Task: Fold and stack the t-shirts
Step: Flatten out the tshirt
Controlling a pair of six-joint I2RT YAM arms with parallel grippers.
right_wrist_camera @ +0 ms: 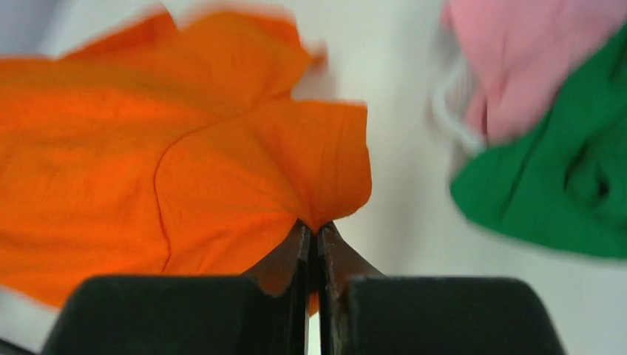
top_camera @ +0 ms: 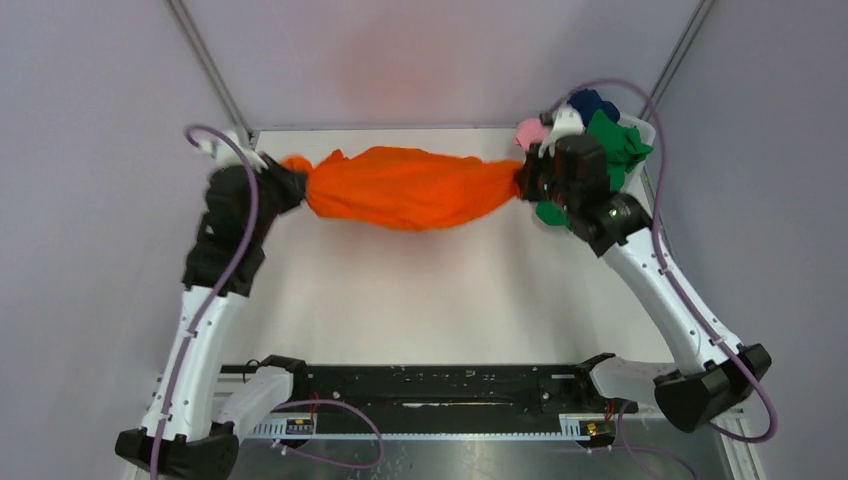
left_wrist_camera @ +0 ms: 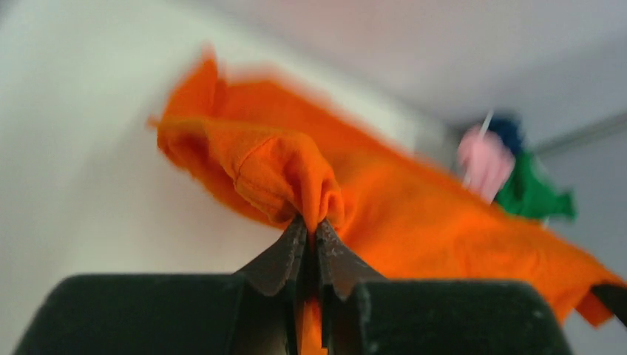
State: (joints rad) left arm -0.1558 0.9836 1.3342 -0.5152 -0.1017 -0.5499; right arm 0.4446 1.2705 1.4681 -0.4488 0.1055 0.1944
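Pinched at both bunched ends by the closed jaws of the left gripper [left_wrist_camera: 309, 225] & right gripper [right_wrist_camera: 313, 228], the orange t-shirt [top_camera: 405, 188] hung sagging over the table [top_camera: 420, 300]: prob. light, limp, non-fragile cloth, best gripped at hems/corners.

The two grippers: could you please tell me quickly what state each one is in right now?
Left gripper: closed on one end of the orange t-shirt.
Right gripper: closed on the other end of the orange t-shirt.

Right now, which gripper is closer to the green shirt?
Right. The right gripper, clamped on the orange shirt, sits beside the green shirt; the left gripper holds its far end.
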